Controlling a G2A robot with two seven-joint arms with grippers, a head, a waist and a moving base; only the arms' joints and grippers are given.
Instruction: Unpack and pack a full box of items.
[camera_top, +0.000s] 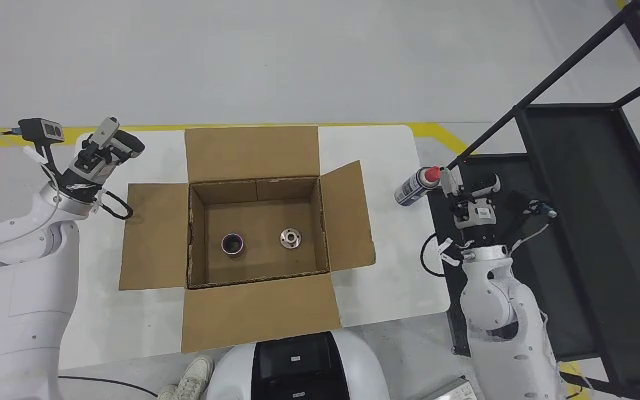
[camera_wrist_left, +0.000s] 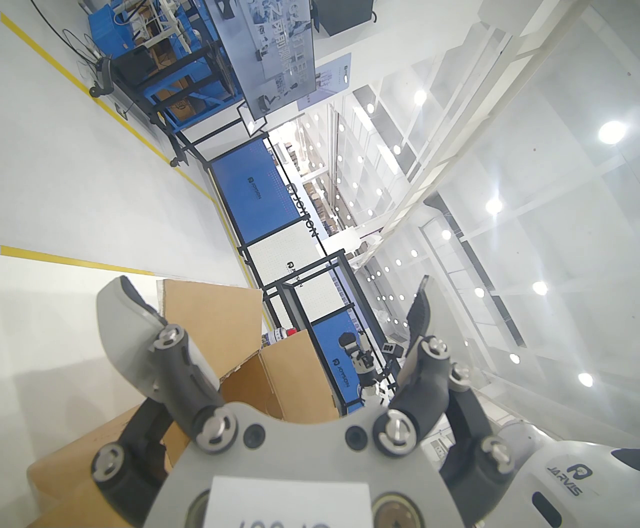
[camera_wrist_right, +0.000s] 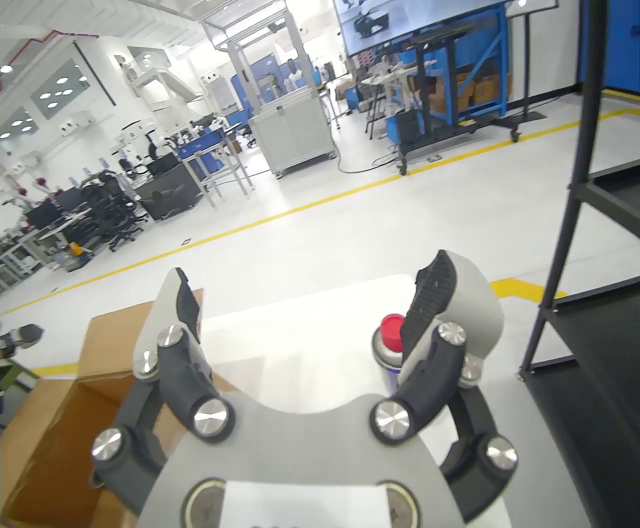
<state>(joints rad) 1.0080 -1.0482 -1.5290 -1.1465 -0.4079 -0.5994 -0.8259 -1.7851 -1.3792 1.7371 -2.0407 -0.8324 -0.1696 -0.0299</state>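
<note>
1. Sitting mid-table (camera_top: 400, 285), the open box (camera_top: 252, 152) holds a purple cup (camera_top: 232, 243) and a metal piece (camera_top: 290, 238).
2. Spray can (camera_top: 413, 187) is right of the box, just beside the right gripper (camera_wrist_right: 305, 285), which is spread wide and empty.
3. Left gripper (camera_wrist_left: 272, 295) is at the table's left edge, also spread wide and empty.

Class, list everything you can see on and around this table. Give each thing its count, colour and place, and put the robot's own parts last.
cardboard box: one, brown, flaps open, middle of the table
dark can: one, purplish rim, on the box floor
metal-topped item: one, silvery, on the box floor, apart from the dark can
spray can: one, red cap, on the table right of the box
table: one, white, under the box
rack: one, black, beside the table
floor tape: yellow, beyond the table
left gripper: one, grey and black, open, left of the box
right gripper: one, grey and black, open, beside the spray can
</note>
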